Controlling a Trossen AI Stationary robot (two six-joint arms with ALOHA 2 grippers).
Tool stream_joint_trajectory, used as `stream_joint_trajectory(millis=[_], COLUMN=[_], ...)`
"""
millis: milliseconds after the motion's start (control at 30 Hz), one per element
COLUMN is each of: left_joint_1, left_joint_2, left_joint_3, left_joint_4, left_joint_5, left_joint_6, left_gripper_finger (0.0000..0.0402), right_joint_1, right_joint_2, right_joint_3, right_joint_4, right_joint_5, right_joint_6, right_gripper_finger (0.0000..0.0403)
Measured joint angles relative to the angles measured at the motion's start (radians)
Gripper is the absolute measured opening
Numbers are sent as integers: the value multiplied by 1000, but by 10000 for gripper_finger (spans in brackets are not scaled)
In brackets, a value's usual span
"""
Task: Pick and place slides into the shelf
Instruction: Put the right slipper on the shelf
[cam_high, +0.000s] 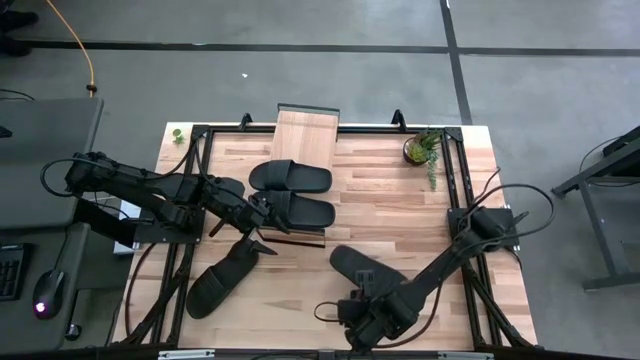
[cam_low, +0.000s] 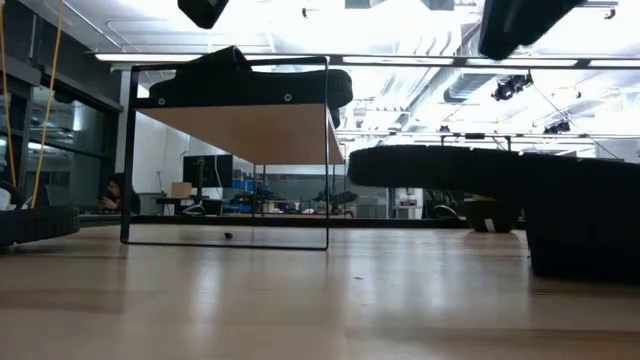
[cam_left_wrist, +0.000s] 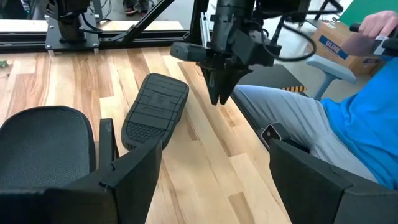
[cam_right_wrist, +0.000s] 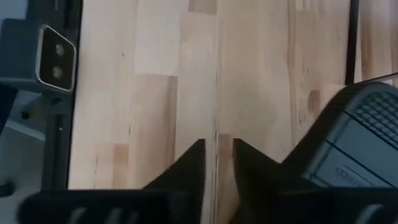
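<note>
Four matte black rubber slip-on slides are visible from the high view. Two slides lie side by side across the long light-wood shelf plank on its thin black metal frame (cam_high: 305, 132): the far slide (cam_high: 290, 177) and the near slide (cam_high: 297, 210), which sits closer to the plank's front end. The low view shows the shelf top raised above the table with a black slide (cam_low: 250, 82) resting on it.

The third slide (cam_high: 222, 279) lies on the slatted wooden tabletop (cam_high: 390, 215) toward the front left, angled, just off the shelf's front end. The fourth slide (cam_high: 367, 268) lies on the table front of centre, beside the right arm; its ribbed surface shows in the left wrist view (cam_left_wrist: 155, 109).

The left gripper (cam_high: 262, 218) is at the left edge of the near slide on the shelf. Its fingers (cam_left_wrist: 134, 171) are spread wide apart, with nothing between them.

The right gripper (cam_high: 352, 314) is low at the front of the table, near the fourth slide, pointing down. Its fingers (cam_right_wrist: 193, 163) stand close together with only a narrow gap, nothing held; part of the slide's edge (cam_right_wrist: 354, 140) shows beside them.

A small green potted plant (cam_high: 421, 148) stands at the far right of the table. A person in a blue top (cam_left_wrist: 367, 124) sits beyond the table's front edge.
</note>
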Motion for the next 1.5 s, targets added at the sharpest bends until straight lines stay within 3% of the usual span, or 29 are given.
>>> stream_joint_trajectory(millis=[333,533,933,1267,1367,1500], left_joint_1=[0,0,0,0,0,0], left_joint_2=[0,0,0,0,0,0], left_joint_3=[0,0,0,0,0,0], left_joint_4=[1,2,3,2,2,2], left_joint_5=[0,-1,-18,-18,-18,-18], left_joint_6=[0,0,0,0,0,0], left_gripper_finger=[280,280,280,280,280,280], right_joint_1=[-24,-24,-38,-42,-42,-42], right_joint_2=[62,87,172,182,182,182], right_joint_3=[0,1,2,2,2,2], right_joint_4=[-34,-122,-213,-429,-430,-424], right_joint_5=[83,164,203,246,242,232], right_joint_6=[-2,28,90,235,259,272], right_gripper_finger=[221,266,271,269,253,202])
